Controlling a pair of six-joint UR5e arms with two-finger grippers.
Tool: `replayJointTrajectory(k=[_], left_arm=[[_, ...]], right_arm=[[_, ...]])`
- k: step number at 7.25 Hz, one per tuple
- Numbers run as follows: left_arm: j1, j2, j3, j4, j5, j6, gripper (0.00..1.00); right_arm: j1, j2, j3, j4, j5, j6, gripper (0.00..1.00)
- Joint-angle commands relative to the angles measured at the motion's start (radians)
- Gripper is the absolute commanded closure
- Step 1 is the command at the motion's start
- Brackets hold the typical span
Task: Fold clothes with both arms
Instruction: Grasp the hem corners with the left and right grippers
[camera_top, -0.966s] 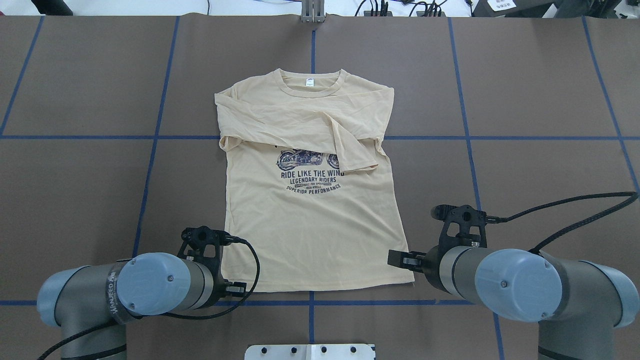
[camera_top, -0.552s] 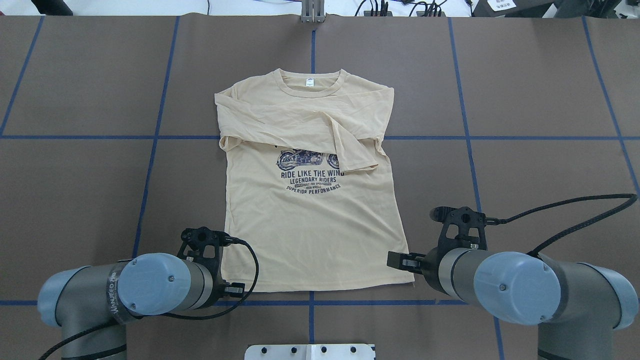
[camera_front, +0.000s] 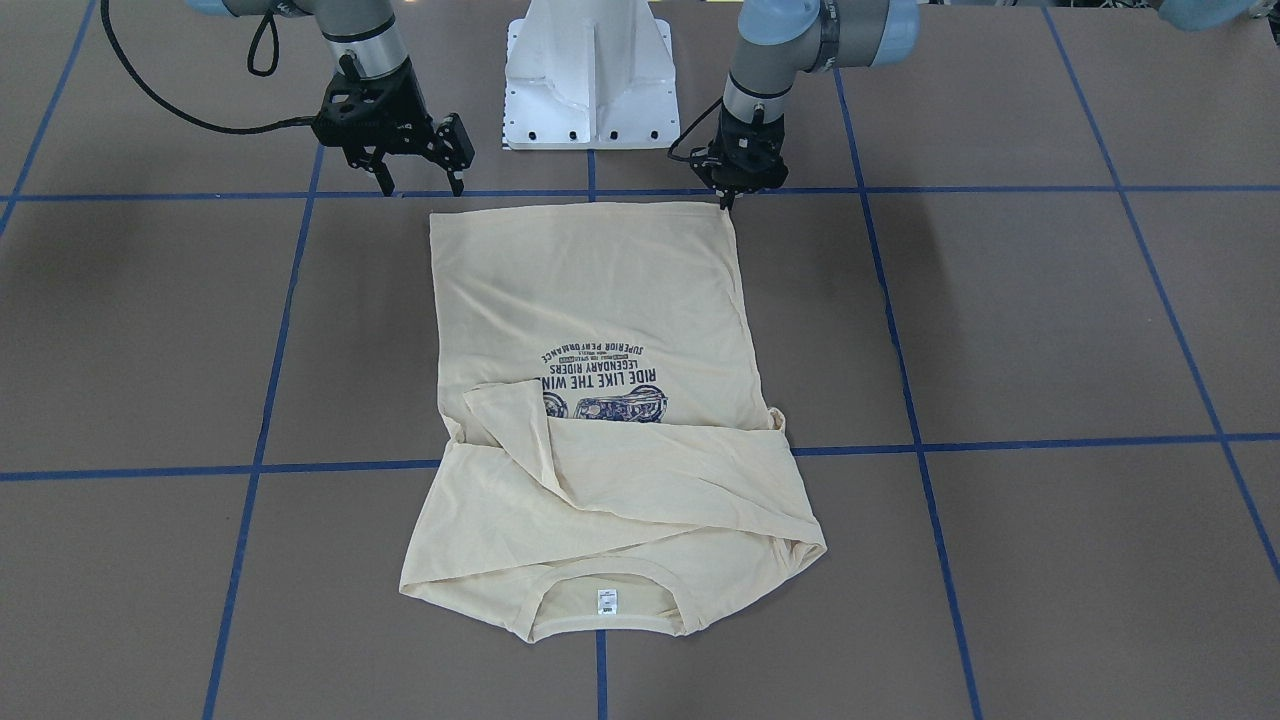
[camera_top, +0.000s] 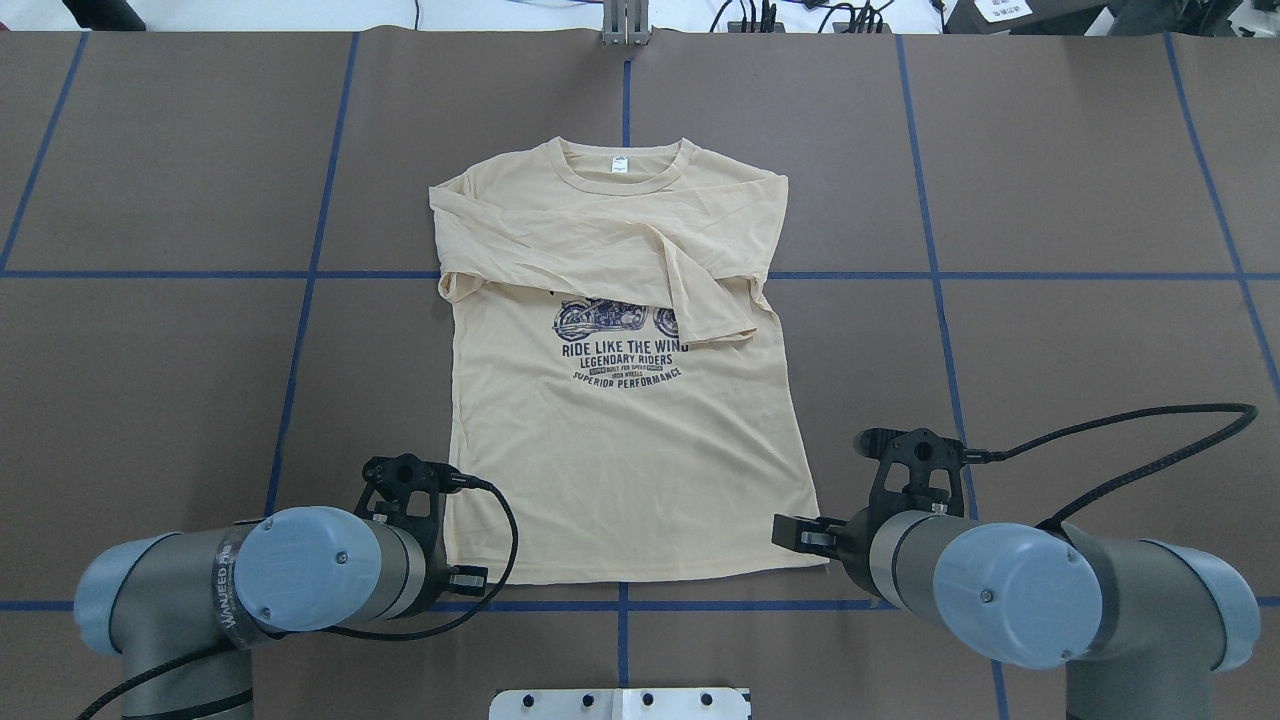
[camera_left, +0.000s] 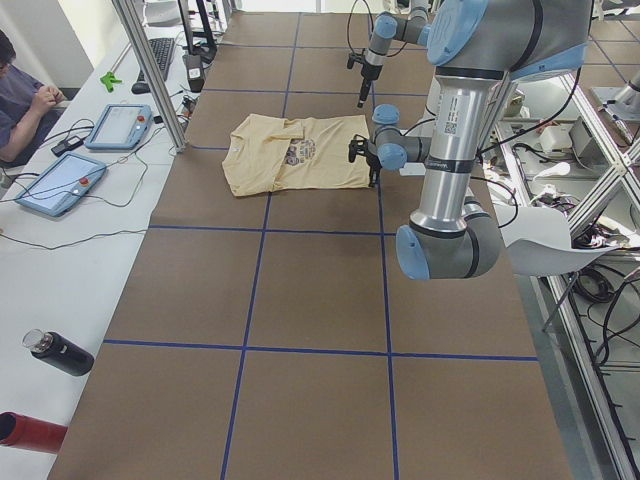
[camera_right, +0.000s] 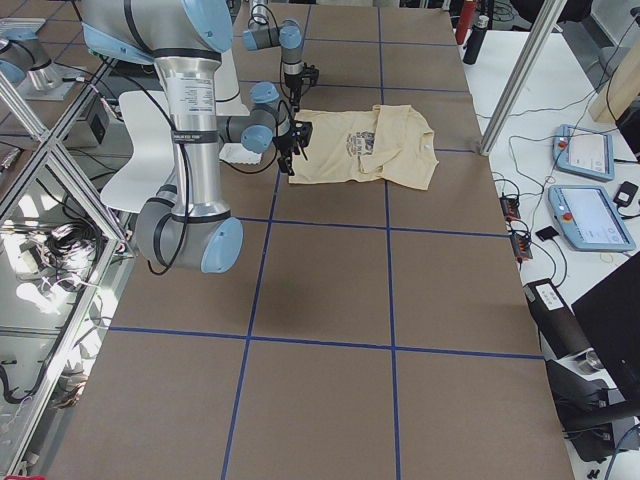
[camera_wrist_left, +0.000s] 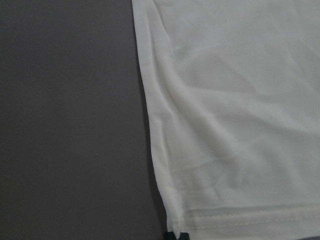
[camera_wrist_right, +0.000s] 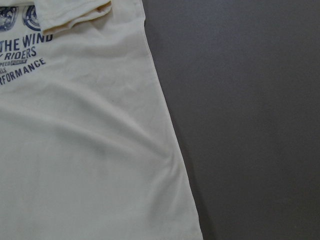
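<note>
1. The black two-finger left gripper (camera_front: 728, 200) is sitting at the left corner of the hem (camera_top: 640, 576). Its fingers are pinched together, seemingly on the cloth.
2. The pale cream-yellow, thin long-sleeved T-shirt (camera_top: 620, 470) is lying flat and print-up at mid-table. Its sleeves (camera_top: 600, 250) are crossing the chest and its collar (camera_top: 620, 182) is pointing away from the robot.
3. The black right gripper (camera_front: 422, 183) is hovering just beside the other hem corner, fingers spread and holding nothing.
4. The arms are probably taking the hem for a fold toward the collar. Next, the right gripper is likely needing to lower, close on its corner and lift evenly with the left.
5. The brown, blue-taped table (camera_top: 150, 400) is showing wide bare surface around every shirt edge.
</note>
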Motion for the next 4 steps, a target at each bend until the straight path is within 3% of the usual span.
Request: replayJointTrajectory(k=[1,2,4], left_arm=[[0.0,-0.003,-0.001,0.0,-0.001,0.0,1.0],[-0.001,-0.005,-0.001,0.0,-0.001,0.0,1.0],[0.0,-0.005,-0.001,-0.002,-0.004,0.0,1.0]], right_arm=[[-0.066,0.0,-0.038,0.001,-0.088,0.051,0.34],[-0.067,0.0,-0.049,0.004,-0.089,0.048,0.49],[-0.069,-0.001,-0.063,0.004,-0.09,0.04,0.53]])
